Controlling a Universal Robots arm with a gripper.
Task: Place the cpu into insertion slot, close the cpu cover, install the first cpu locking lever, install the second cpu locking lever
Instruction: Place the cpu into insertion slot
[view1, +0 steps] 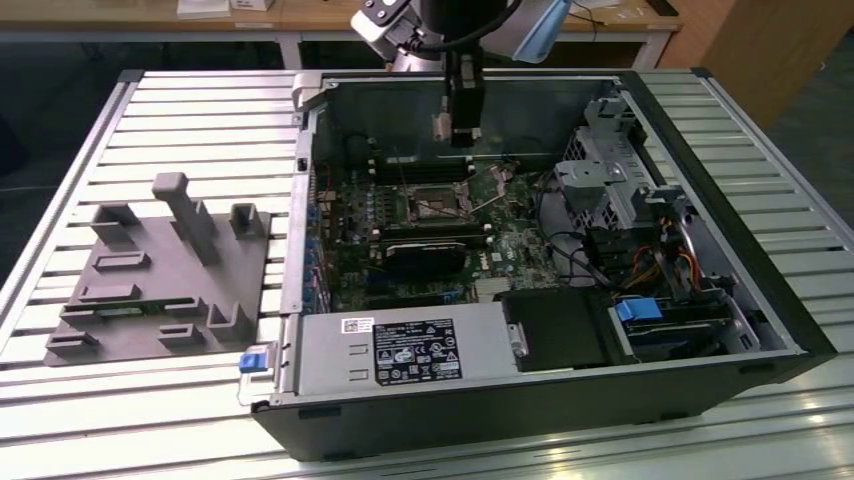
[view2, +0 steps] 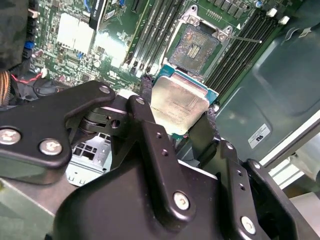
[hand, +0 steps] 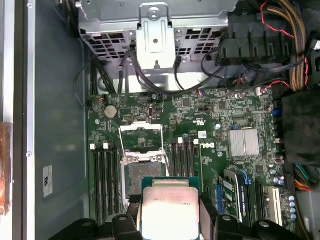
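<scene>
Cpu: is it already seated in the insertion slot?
No, the gripper holds the cpu clear of the empty insertion slot.

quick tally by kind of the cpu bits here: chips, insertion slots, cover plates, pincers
cpu: 1
insertion slot: 1
cpu cover: 1
pincer: 1
total: 4

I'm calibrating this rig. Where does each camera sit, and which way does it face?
Exterior view: off the arm, raised, looking down into the open computer case; shows the arm.
First wrist view: on the arm, facing the motherboard squarely; jaws show.
Second wrist view: on the arm, facing it obliquely past the jaws' linkage.
Both wrist views share the cpu between the jaws and the open socket.
</scene>
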